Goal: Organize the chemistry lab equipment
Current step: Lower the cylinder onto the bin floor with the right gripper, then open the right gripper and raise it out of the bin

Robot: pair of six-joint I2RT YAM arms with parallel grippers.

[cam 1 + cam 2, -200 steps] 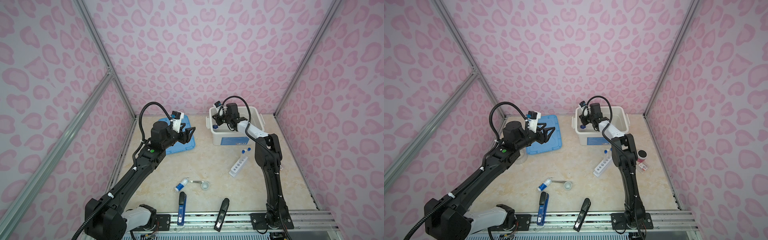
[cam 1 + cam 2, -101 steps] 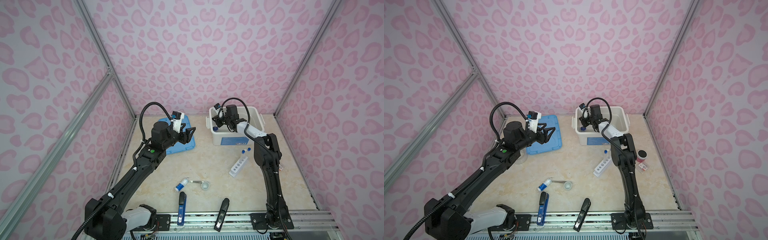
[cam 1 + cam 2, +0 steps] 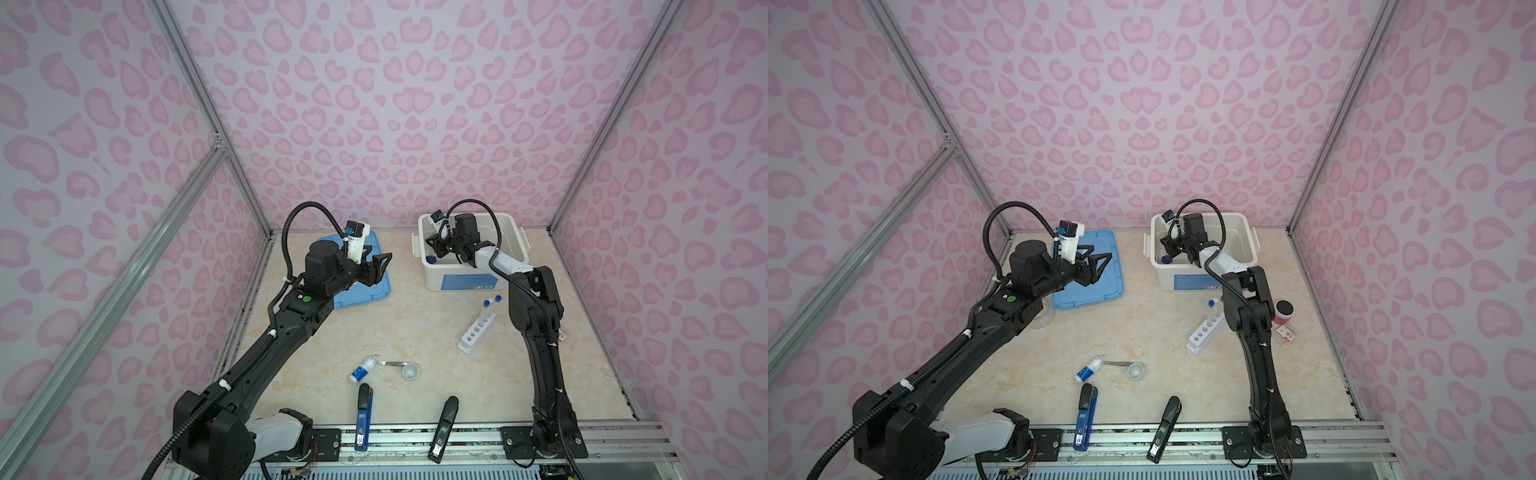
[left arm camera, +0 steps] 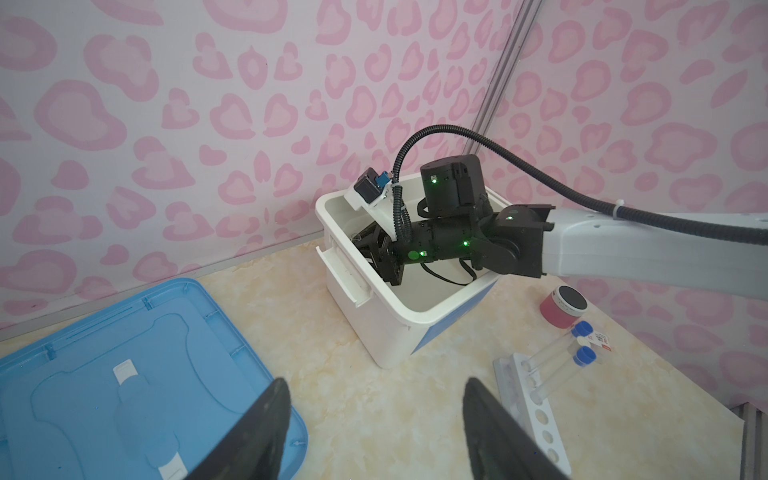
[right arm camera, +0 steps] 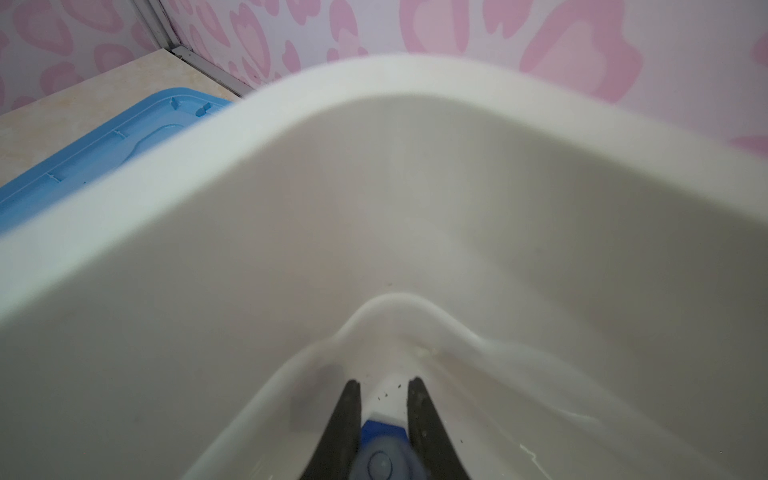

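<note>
The right gripper (image 5: 384, 384) is reaching down into the white bin (image 3: 515, 245), which is sitting at the far edge of the bench, right of the middle. Its fingers are holding a clear cylinder (image 5: 382, 432) with a blue base, which is low in the bin's far left corner, close to the floor.

The left gripper (image 4: 374, 436) is hovering open and empty above the blue lid (image 3: 365, 291), which is lying flat in the far left corner of the bench.

The white rack (image 3: 478, 332) is lying on the bench toward the right edge, in front of the bin, and capped test tubes (image 3: 486, 309) are standing in the holes at its far end. Near the middle of the front edge, a white-and-blue bottle (image 3: 363, 369) is lying on its side, with metal tweezers (image 3: 392, 363) just beside it and a small white cup (image 3: 410, 371) touching their tip. A blue stapler (image 3: 363, 415) and a black stapler (image 3: 444, 424) are lying at the front edge, well apart.
</note>
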